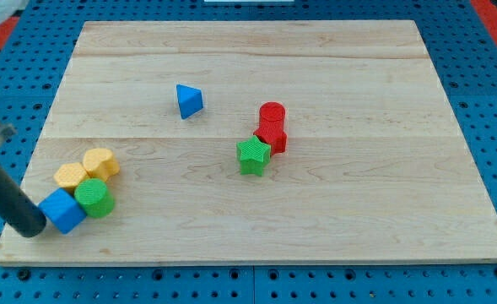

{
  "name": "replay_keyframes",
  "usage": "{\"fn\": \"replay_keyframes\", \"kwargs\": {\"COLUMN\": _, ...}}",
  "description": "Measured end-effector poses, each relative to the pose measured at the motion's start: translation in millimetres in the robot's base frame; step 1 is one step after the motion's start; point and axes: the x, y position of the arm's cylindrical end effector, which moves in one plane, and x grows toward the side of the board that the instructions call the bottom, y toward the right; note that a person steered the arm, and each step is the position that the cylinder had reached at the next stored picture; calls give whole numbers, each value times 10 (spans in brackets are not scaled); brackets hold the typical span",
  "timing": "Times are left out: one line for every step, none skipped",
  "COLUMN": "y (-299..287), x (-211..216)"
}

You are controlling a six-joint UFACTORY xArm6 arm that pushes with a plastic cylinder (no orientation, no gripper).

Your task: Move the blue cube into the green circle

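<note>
My tip (34,230) sits at the view's bottom left, pressed up against the left face of the blue cube (62,210); the end effector is a bare rod with no jaws to part or close, so it clamps nothing, it only leans on the cube. Blue cube is already touching the green circle (94,198) on its right, so by my read the task is close to done or done, depends how tight "into" is meant. Behind them, toward the view's top, two yellow blocks: a yellow hexagon-ish one (70,176) touching the cube and the green circle, and a yellow heart-shaped one (100,162) just beside it. Risks: cube sits near the desk (332,228) bottom-left corner, a push that drifts down-view could slide it off the edge. Contact looks off-centre, near the cube's lower left corner, so more push likely spins the cube instead of driving it straight. More push also shoves the green circle rightward and knocks the yellow pair, cluster scatters and the target runs away. Rod shaft hides the desk edge beside the cube, exact contact hard to confirm. Blue triangle (188,100), green star (253,155) and the two red blocks (271,127) well apart mid-desk, not in play
</note>
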Motion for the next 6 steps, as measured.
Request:
{"fn": "replay_keyframes", "kwargs": {"y": 206, "x": -6}}
{"fn": "replay_keyframes", "kwargs": {"y": 352, "x": -204}}
{"fn": "replay_keyframes", "kwargs": {"y": 570, "x": -528}}
{"fn": "replay_keyframes", "kwargs": {"y": 960, "x": -730}}
{"fn": "replay_keyframes", "kwargs": {"y": 1367, "x": -815}}
{"fn": "replay_keyframes", "kwargs": {"y": 1702, "x": -938}}
